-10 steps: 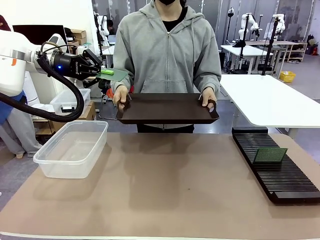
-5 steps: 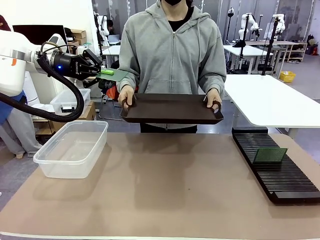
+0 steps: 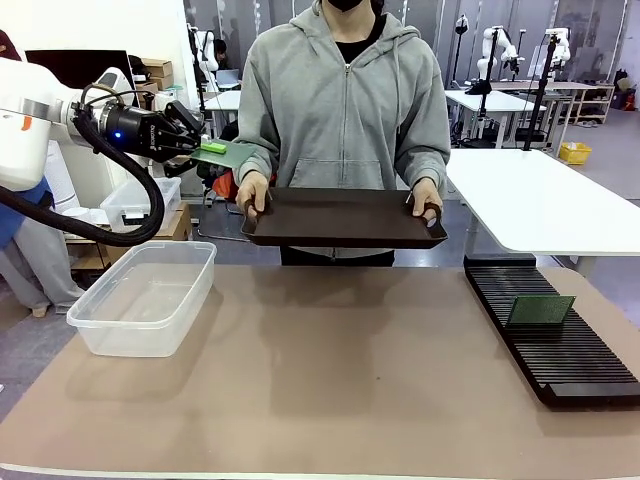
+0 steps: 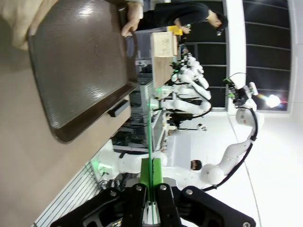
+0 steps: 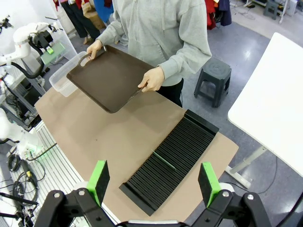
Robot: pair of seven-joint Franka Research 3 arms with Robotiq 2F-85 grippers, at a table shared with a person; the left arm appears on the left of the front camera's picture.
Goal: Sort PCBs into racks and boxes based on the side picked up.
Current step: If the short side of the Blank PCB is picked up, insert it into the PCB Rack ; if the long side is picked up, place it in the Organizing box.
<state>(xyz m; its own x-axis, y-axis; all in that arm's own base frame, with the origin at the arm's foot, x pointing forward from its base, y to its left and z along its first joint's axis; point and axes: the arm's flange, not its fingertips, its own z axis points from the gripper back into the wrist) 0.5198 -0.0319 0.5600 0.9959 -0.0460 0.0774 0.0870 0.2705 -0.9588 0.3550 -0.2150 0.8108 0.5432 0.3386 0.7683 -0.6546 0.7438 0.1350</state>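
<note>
My left gripper [image 3: 203, 146] is shut on a green PCB [image 3: 230, 152], holding it flat in the air above the far end of the clear box [image 3: 145, 296] at the table's left. In the left wrist view that PCB [image 4: 150, 142] shows edge-on between the shut fingers [image 4: 137, 198]. A second PCB [image 3: 540, 311] stands upright in the black rack [image 3: 560, 350] at the table's right. High above the table, my right gripper [image 5: 154, 183] is open with nothing between its pads. It looks down on the rack [image 5: 180, 146] and its PCB [image 5: 164, 160].
A person at the far side holds a dark brown tray [image 3: 340, 217] by both handles above the table's far edge. A smaller lidded clear box [image 3: 135, 200] sits behind the left arm. The tan tabletop [image 3: 340, 370] lies bare between box and rack.
The person has straightened and shifted the tray slightly to the right. My left gripper with its PCB has barely moved.
</note>
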